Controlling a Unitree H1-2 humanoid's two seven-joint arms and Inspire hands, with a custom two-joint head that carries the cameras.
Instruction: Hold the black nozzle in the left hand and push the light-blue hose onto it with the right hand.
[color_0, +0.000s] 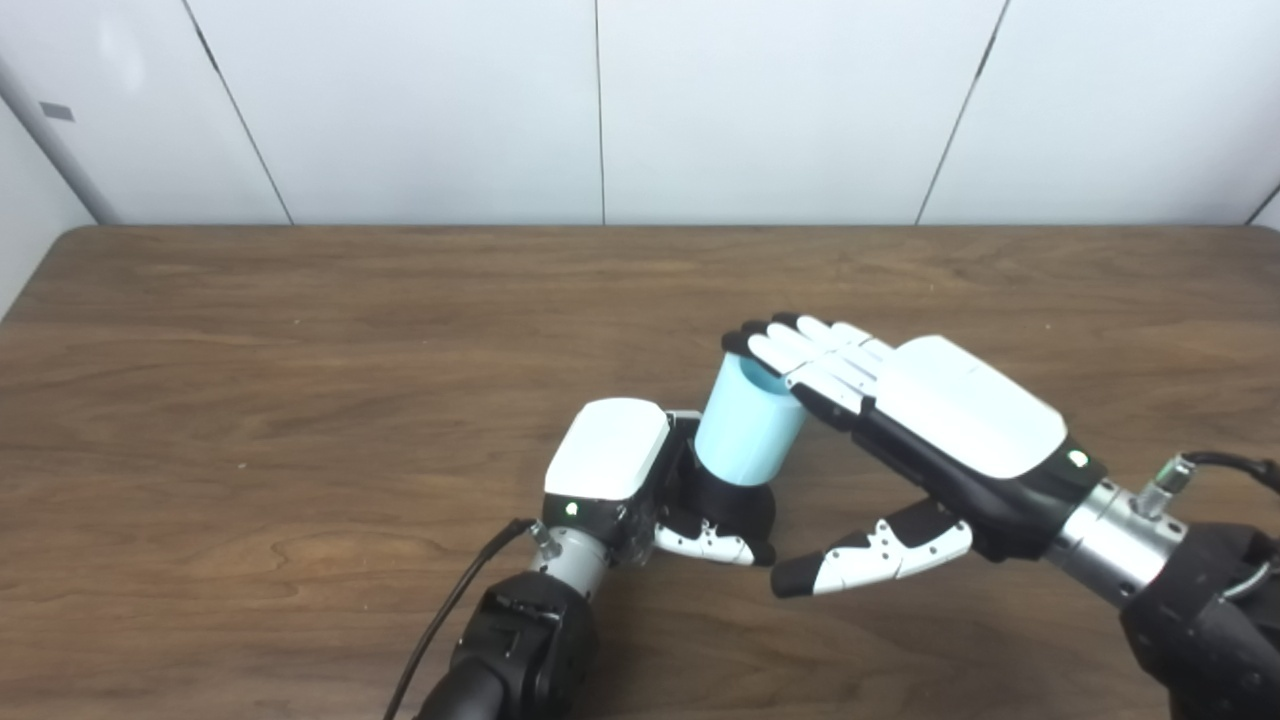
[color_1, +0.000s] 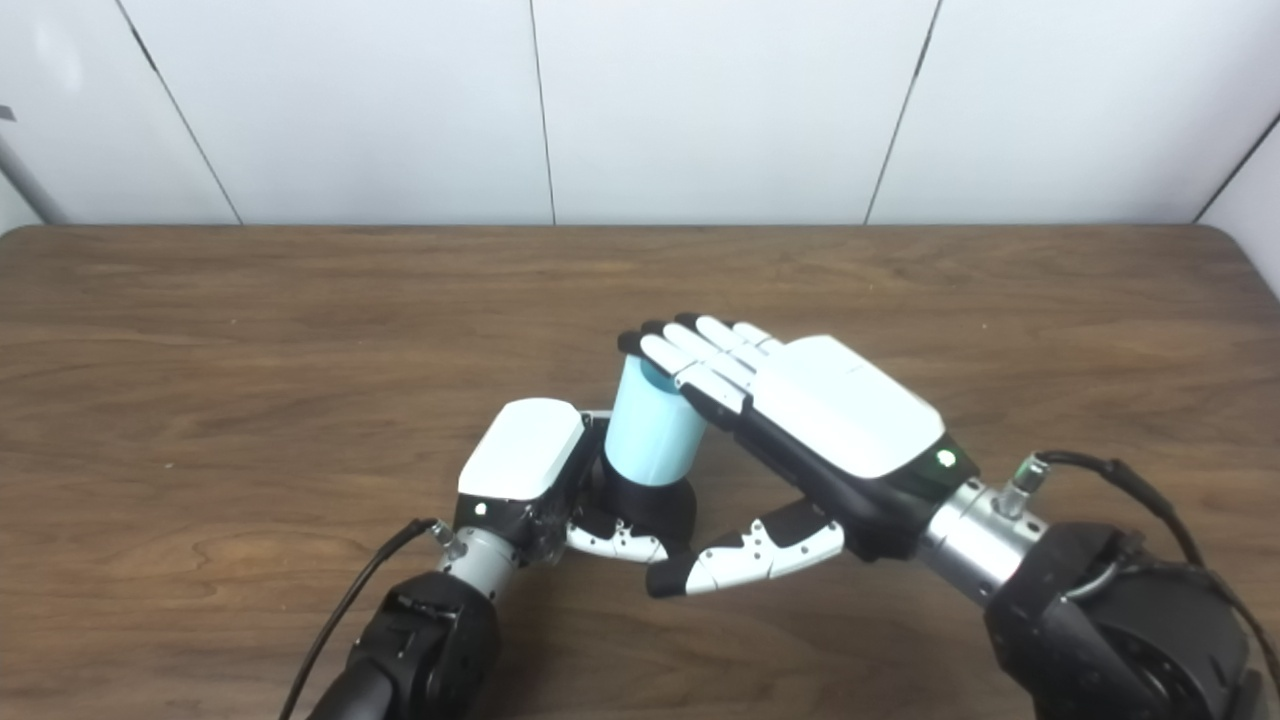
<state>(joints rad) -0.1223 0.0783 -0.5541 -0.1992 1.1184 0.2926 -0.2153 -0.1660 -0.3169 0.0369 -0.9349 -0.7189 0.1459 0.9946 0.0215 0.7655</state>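
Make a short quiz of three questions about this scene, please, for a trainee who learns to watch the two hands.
1. True or false: the left hand is closed around the black nozzle.
2. Which part of the right hand lies on the top of the light-blue hose: A) thumb, B) fingers, C) wrist?
3. Fill in: the hose's lower end sits in the ____.

Key: 1 true; 2 B; 3 nozzle.
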